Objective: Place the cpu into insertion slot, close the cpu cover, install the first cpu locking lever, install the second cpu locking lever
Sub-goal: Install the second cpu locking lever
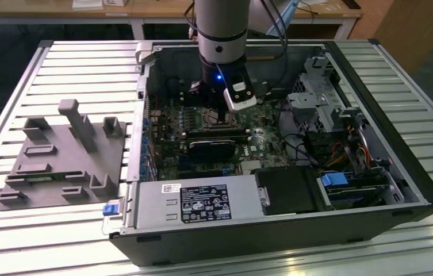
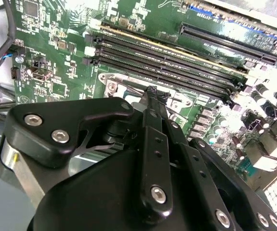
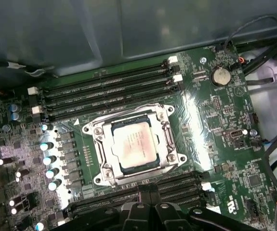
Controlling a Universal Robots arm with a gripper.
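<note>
The cpu [image 3: 134, 144], a pale silvery square chip, lies in the insertion slot [image 3: 164, 120] on the green motherboard. The cpu cover [image 3: 99, 147], a silvery frame, lies flat around the chip, whose top shows through its window. My gripper [image 3: 150, 195] hovers just beside the slot's edge, over the nearer memory slots, its black fingertips [image 2: 152, 94] pressed together with nothing between them. In the second wrist view the slot's metal rim [image 2: 113, 86] shows just past the fingertips. In the exterior view the gripper [image 1: 218, 106] reaches down into the open computer case above the slot [image 1: 214, 119].
Long black memory slots [image 3: 109, 91] flank the socket on two sides. A black heatsink block [image 1: 214, 148] lies on the board near the power supply [image 1: 193, 204]. Drive cage [image 1: 324, 103] and cables [image 1: 308, 155] fill the exterior view's right. A grey fixture [image 1: 62, 155] stands outside the case.
</note>
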